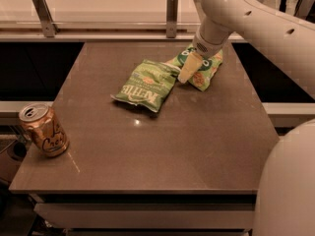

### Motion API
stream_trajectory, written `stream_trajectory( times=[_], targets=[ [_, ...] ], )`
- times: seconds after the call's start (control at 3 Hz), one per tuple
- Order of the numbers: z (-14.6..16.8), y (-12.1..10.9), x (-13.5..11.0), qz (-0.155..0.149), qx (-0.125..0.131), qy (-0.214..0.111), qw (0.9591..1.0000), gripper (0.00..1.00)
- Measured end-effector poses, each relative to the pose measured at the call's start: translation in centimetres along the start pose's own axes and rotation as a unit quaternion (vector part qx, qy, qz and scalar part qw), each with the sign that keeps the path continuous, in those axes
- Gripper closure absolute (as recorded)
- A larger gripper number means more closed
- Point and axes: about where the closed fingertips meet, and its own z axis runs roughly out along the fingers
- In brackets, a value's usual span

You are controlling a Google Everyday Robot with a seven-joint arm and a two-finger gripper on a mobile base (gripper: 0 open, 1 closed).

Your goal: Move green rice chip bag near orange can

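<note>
So the green rice chip bag [206, 72] is sitting at the far right part of the table [162, 151], lying flat-ish with its bright crinkly side up and a couple of the tan chip pictures showing. The gripper [189, 69] is right down on top of it, at the bag's left end, covering some of the print. Honestly can't tell whether it's clamped on the bag or released, the angle just doesn't show it.

Just left of it, and a bit nearer, there's the other snack bag, the duller green Kettle bag [145, 85]. It lies tilted with the white lettering upside down from here. Its far right corner looks like it touches or slightly overlaps the rice chip bag right around where the gripper comes down.

The orange can [43, 130] is way off on the near left corner of the table, standing upright with the silver top and pull tab visible and dark script on the side. It's well apart from both bags, with bare tabletop between.

The white arm [246, 18] comes in from the upper right and angles down to the bag. The robot body [290, 181] fills the near right corner. A pale counter with two metal posts [172, 6] runs along the far edge.
</note>
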Motion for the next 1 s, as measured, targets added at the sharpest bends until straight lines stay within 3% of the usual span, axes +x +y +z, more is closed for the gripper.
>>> stream_trajectory(
  times=[0.33, 1.0],
  targets=[
    [0.21, -0.67, 0.54, 0.004, 0.008, 0.022, 0.9997, 0.0],
    [0.58, -0.44, 0.63, 0.003, 0.005, 0.024, 0.9997, 0.41]
  ],
)
